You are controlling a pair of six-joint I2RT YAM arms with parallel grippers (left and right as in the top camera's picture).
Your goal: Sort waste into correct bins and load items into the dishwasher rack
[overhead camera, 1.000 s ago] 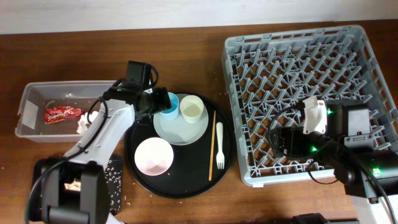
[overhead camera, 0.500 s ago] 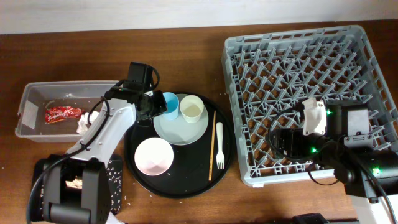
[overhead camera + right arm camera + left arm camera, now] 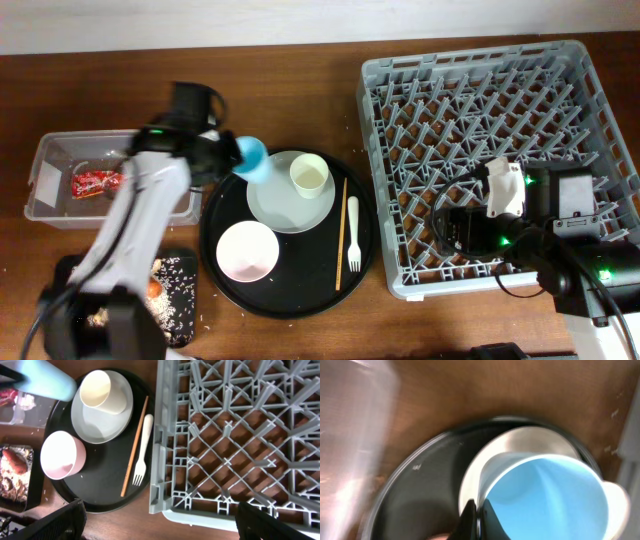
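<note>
The left gripper (image 3: 234,153) has clamped shut on the wall of the light blue cup (image 3: 251,158). Two dark fingers show against the cup's rim in the left wrist view. A second ago its jaws stood open around the cup, which sat upright on the pale round plate (image 3: 285,207) beside the cream cup (image 3: 309,177). Now the blue cup is tilted at the plate's left edge, and the left gripper has shifted slightly left, beside the clear plastic rectangular tub (image 3: 52,150).

The right gripper (image 3: 456,229) has not moved. It hangs wide open and empty over the near edge of the large grey plastic dishwasher rack (image 3: 480,90).

The small white bowl (image 3: 248,250), white plastic fork (image 3: 353,236) and thin wooden chopstick (image 3: 341,235) lie where they were on the round black tray (image 3: 300,275).

The left wrist view is smeared with motion, and I cannot tell if the cup is clear of the plate. The arm hides part of the tub, though the red shiny wrapper (image 3: 97,182) shows. It also hides part of the shallow black rectangular tray (image 3: 185,295), where an orange carrot (image 3: 153,289) peeks out.
</note>
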